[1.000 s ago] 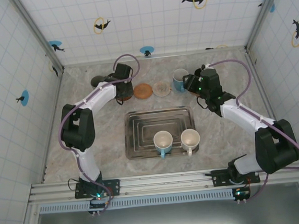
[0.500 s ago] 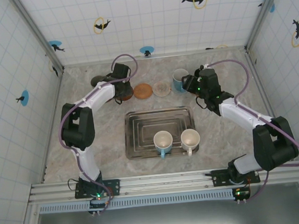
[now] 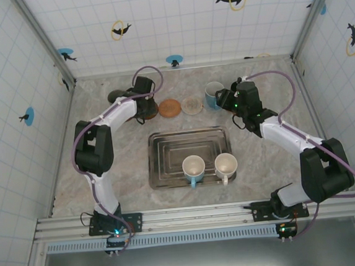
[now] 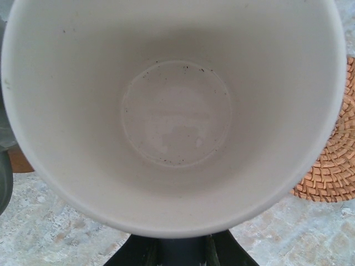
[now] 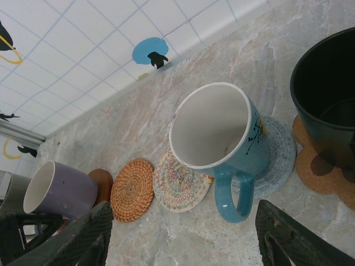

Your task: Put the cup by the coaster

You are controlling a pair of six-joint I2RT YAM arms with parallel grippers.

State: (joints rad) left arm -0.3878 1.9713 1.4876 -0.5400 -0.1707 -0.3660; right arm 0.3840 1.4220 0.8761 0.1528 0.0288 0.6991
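While our left gripper [image 4: 180, 252] is clenched on the purple cup [image 5: 61, 191], just beside the woven coaster [image 5: 132, 190], our right gripper [image 5: 186, 233] is released, the blue cup [image 5: 213, 130] standing just ahead between its fingers

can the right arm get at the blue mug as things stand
Probably yes: the right gripper is open and faces the blue mug, handle toward it, with only bare table between them.

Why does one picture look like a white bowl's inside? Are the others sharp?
Left wrist view: camera right above the held cup, its inside softly shaded. Right wrist view: teal mug crisp, own fingers dark. Top view: evenly lit.
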